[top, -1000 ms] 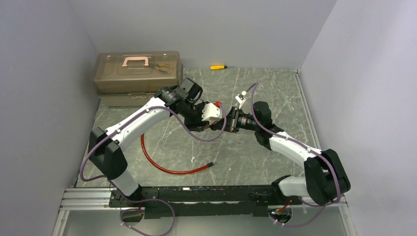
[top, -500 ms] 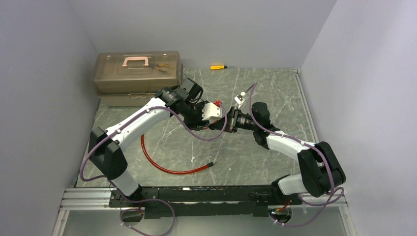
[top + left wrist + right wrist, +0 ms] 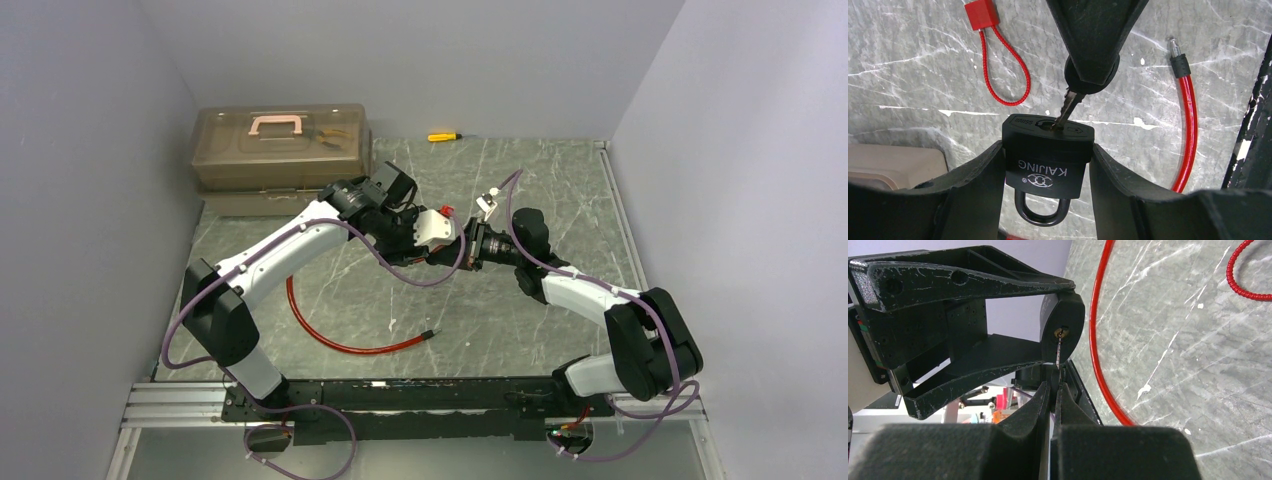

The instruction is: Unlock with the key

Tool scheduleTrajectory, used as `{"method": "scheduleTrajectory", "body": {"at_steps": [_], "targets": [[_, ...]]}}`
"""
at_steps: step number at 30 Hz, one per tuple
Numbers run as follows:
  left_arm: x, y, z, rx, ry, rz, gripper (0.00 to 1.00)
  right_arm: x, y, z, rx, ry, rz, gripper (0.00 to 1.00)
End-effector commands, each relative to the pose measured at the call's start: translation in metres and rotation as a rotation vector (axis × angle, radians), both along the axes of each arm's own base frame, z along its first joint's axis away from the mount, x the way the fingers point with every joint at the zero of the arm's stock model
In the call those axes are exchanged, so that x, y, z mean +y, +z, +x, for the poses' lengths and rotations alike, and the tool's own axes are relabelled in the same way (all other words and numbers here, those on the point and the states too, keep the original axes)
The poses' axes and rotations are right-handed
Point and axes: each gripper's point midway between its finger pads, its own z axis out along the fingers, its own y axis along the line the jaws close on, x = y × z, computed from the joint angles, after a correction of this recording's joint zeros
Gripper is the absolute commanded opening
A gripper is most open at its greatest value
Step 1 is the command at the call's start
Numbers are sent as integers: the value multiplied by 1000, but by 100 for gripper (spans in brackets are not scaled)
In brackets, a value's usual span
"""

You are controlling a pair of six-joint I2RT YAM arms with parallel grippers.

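Left wrist view: the left gripper (image 3: 1047, 150) clamps the padlock (image 3: 1048, 155) by its sides, jaws about half apart, the shackle closed. The key (image 3: 1068, 107) has its tip in the keyhole, its head pinched in the right gripper's (image 3: 1054, 386) closed jaws. Well left of the padlock sits the shut toolbox (image 3: 280, 145), its contents hazy through the lid. Beneath the padlock lies the table (image 3: 560, 190), with a red cable (image 3: 1188, 130) and a red loop (image 3: 1003, 65) nearby; the table's edges are well apart from it.
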Motion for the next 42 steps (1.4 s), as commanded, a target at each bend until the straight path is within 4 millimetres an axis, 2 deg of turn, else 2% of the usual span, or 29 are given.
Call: {"method": "scheduleTrajectory", "body": {"at_steps": [1,4,8,14,16,20,31,37,42], "targets": [[-49,60,2,-115,-71,-241,0,7,14,-8,-46,62,42,0],[-52,60,-5,-106,-102,-252,0,7,13,-8,-46,60,43,0],[-53,59,-25,-105,-214,-249,0,8,15,-8,-61,76,44,0],[-47,52,-53,-56,-362,-221,0,9,17,-13,-78,125,51,0],[-46,50,-55,-53,-374,-215,0,8,14,-12,-80,121,38,0],[-48,51,-47,-76,-344,-216,0,8,13,-12,-76,113,38,0],[-56,69,-6,-157,-95,-260,0,5,17,-6,-100,41,19,0],[-63,79,-13,-129,-112,-304,0,6,11,-4,-81,33,25,0],[-63,77,-18,-116,-138,-307,0,6,11,-5,-72,40,47,0]]}}
